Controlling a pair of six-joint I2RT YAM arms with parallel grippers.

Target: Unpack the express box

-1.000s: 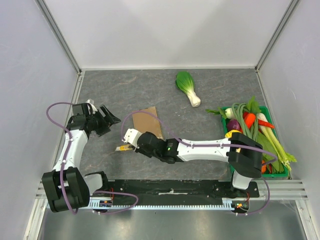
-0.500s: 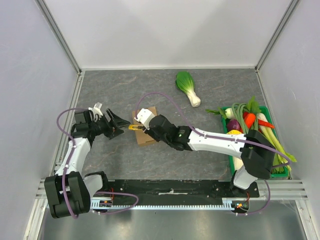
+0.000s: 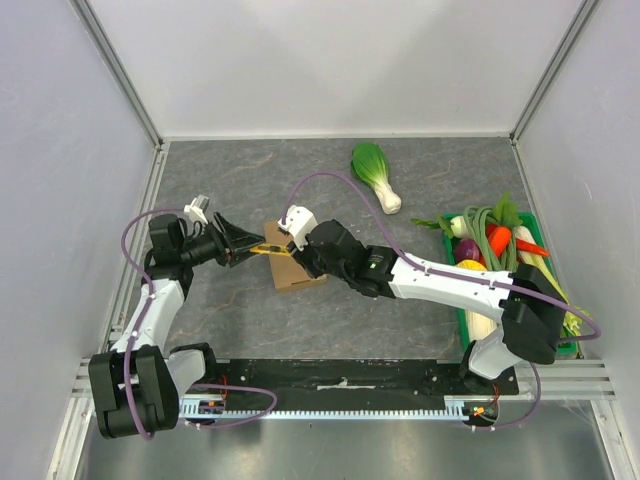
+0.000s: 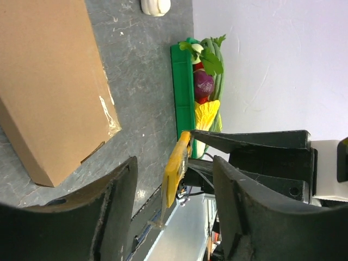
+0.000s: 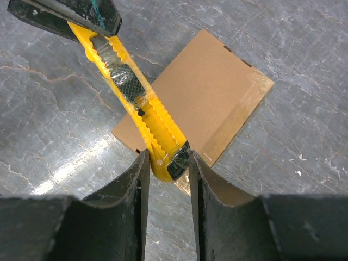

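Since the right gripper (image 5: 167,157), clamped on the yellow knife (image 5: 130,89), has swung it over the box (image 5: 212,92) lying flat on the table (image 3: 250,180) and in between the wide jaws of the left gripper (image 4: 174,163), looks like a handover before any cutting.

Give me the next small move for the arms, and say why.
Probably close the left gripper on the yellow utility knife. The right gripper is clamped on one end of it, and the other end sits between the left gripper's open fingers, ready for a handover. The express box beside them is closed.
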